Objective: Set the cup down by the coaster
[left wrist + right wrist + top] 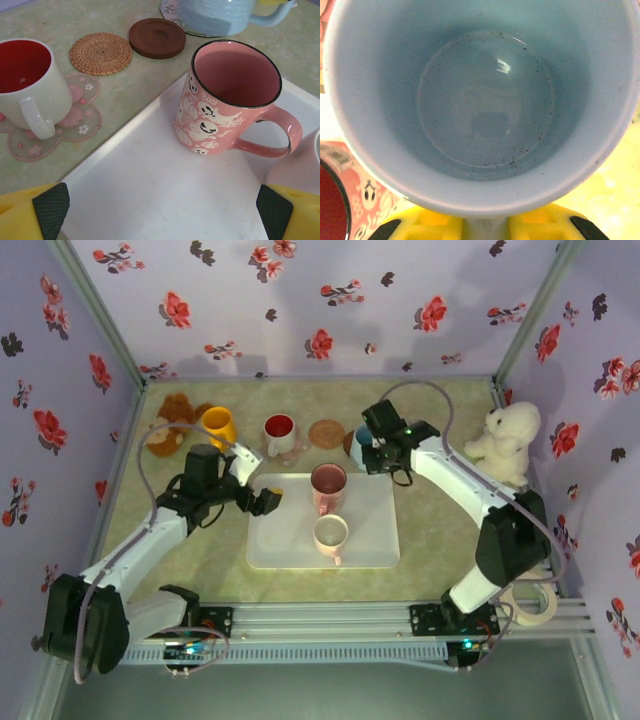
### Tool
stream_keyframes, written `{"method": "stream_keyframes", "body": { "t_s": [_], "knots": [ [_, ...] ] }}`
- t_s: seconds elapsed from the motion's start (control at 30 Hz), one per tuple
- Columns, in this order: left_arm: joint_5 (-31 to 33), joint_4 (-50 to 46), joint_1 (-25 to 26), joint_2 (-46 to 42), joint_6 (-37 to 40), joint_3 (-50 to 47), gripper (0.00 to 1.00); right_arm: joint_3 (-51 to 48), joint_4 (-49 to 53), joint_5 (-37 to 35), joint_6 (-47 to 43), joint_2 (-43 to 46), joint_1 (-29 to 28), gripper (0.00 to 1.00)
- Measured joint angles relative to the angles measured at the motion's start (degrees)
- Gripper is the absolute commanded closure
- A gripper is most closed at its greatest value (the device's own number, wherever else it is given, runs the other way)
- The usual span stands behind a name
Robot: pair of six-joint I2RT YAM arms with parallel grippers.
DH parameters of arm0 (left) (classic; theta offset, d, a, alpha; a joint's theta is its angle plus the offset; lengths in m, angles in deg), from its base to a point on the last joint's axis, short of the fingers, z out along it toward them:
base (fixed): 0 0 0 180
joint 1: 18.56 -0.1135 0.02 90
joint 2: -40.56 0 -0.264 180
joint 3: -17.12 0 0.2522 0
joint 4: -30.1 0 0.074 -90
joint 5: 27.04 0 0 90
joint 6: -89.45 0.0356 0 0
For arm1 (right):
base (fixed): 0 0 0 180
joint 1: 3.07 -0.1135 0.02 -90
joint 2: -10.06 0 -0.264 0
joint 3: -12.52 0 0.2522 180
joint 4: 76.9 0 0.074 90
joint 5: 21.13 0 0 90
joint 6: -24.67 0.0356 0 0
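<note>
Light-blue cup point(485, 100) — pink mug point(200, 125), ghost print — white tray point(150, 190), tan woven coaster point(100, 53).

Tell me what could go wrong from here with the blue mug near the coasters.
The right pincer seems to grip the light blue ceramic mug by one side only, so the mug may tilt or slip when it is moved. The open left pincer hovers close to the pink ghost-print mug and could knock it over.

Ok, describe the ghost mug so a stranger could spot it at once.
Start at the white tray in the middle of the table. Two mugs stand on it; the far one is the pink mug. Unlike the paler mug in front, it carries white ghost prints and a dark rim.
</note>
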Motion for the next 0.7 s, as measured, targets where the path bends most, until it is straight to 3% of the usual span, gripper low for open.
{"method": "stream_keyframes", "body": {
  "t_s": [0.33,0.7],
  "knots": [
    [1.46,1.9,-0.15,1.7,0.02,0.42,0.01,11.89,-5.2,0.33,-9.6,-12.9,2.05,1.0],
    [1.36,5.6,-0.48,6.6,0.07,1.86,0.01,28.76,-6.97,5.22,-17.79,-27.36,2.1,1.0]
  ]
}}
